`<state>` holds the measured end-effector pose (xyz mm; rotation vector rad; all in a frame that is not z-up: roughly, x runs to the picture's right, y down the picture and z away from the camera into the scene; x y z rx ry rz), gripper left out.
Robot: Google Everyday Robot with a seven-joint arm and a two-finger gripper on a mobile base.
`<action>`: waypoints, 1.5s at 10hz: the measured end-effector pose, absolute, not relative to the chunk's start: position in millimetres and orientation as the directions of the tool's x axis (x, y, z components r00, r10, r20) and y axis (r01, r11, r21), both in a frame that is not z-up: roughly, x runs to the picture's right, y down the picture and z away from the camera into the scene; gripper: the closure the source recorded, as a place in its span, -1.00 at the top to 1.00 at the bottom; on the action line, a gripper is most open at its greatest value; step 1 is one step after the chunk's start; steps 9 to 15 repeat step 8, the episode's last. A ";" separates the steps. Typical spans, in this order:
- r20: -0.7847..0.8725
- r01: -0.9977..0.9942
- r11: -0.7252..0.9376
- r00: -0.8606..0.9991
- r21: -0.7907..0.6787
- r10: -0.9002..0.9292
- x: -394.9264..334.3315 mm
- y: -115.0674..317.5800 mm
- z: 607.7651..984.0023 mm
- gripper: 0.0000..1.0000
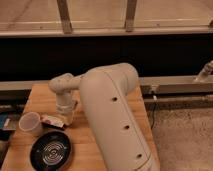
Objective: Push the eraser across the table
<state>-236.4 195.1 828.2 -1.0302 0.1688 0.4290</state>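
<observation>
Eraser (52, 120) on wooden table (42, 97); tool (65, 113) just beside; dark wall behind.

the table (42, 97) is light honey wood with faint plank grain. the eraser (52, 120) is white with a dark edge and a touch of red. the gripper (66, 111) – low over the table just right of the eraser – is pale cream like the arm (112, 115), which carries small dark dots. the cup (31, 123) is white; the plate (50, 151) – black with pale concentric rings.

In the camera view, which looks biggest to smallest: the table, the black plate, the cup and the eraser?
1. table
2. black plate
3. cup
4. eraser, just left of the end effector.
</observation>
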 end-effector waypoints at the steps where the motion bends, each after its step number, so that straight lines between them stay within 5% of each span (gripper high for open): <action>1: -0.313 -0.403 0.438 0.912 -0.803 0.266 -242.6 189.9 825.2 -1.00; 8: -0.397 -0.601 0.470 0.791 -0.646 0.465 -145.5 144.1 787.4 -0.97; 15: -0.397 -0.601 0.470 0.791 -0.646 0.465 -145.5 144.1 787.4 -0.97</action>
